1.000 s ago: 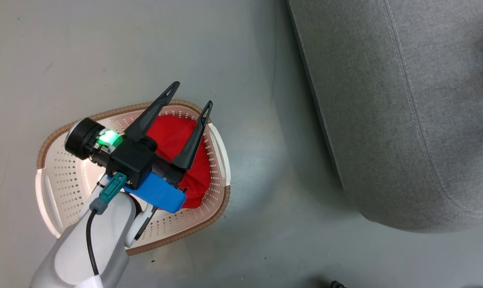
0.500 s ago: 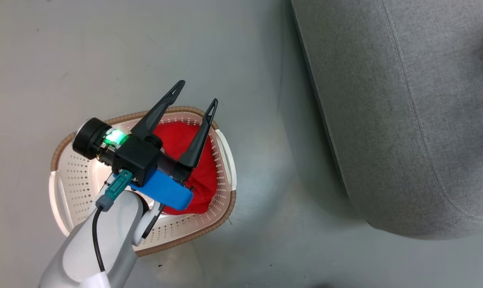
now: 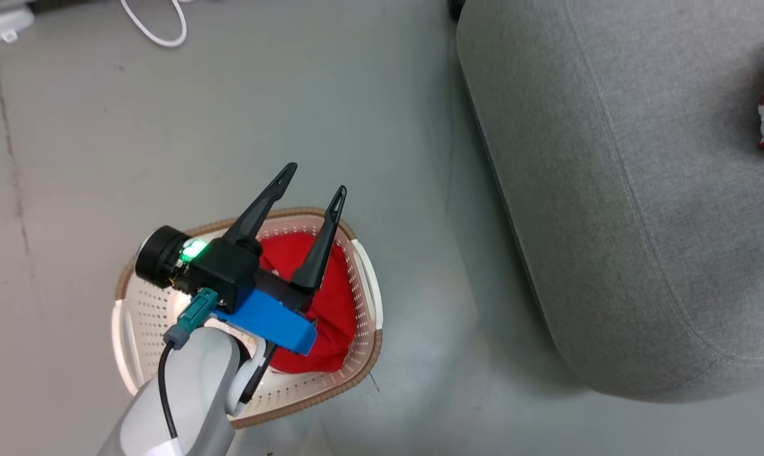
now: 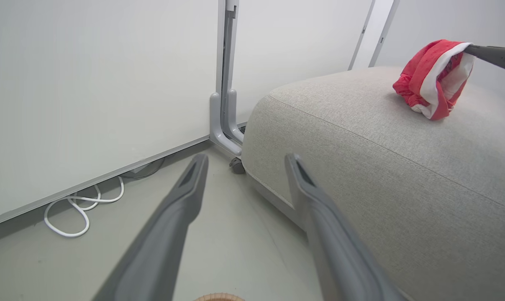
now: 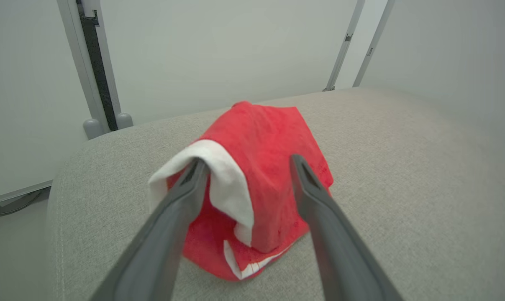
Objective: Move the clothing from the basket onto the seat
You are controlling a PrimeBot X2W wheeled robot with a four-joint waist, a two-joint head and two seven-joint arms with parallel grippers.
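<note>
The robot's left gripper [image 3: 316, 177] hangs over the cream-white perforated plastic laundry basket [image 3: 144, 313] with the brown woven-look rim. Its two long dark fingers are spread apart and hold nothing. The basket stands on the pale grey floor [image 3: 293, 95], well apart from the large light grey woven-fabric sofa [image 3: 609, 190] at the right of the head view. One soft bright red garment [image 3: 338, 304] lies bunched in the right half of the basket, partly hidden under the gripper's black and blue body. In the left wrist view the left gripper [image 4: 246, 156] points towards the rounded end of the sofa [image 4: 382, 167], with a looped white cable [image 4: 80, 209] on the floor along the wall.

The second red garment with white trim [image 5: 273, 138] sits in a crumpled heap on the sofa's top [image 5: 403, 167]. The right gripper [image 5: 248, 159] is at it, jaws released and wide, one finger on each side of the heap. A fold of white trim drapes over the tip of the finger on the left of the right wrist view. The cloth rests on the upholstery and is not pinched. From the left wrist view this garment [image 4: 428, 79] shows near the sofa's far side, a dark fingertip touching its white edge.
</note>
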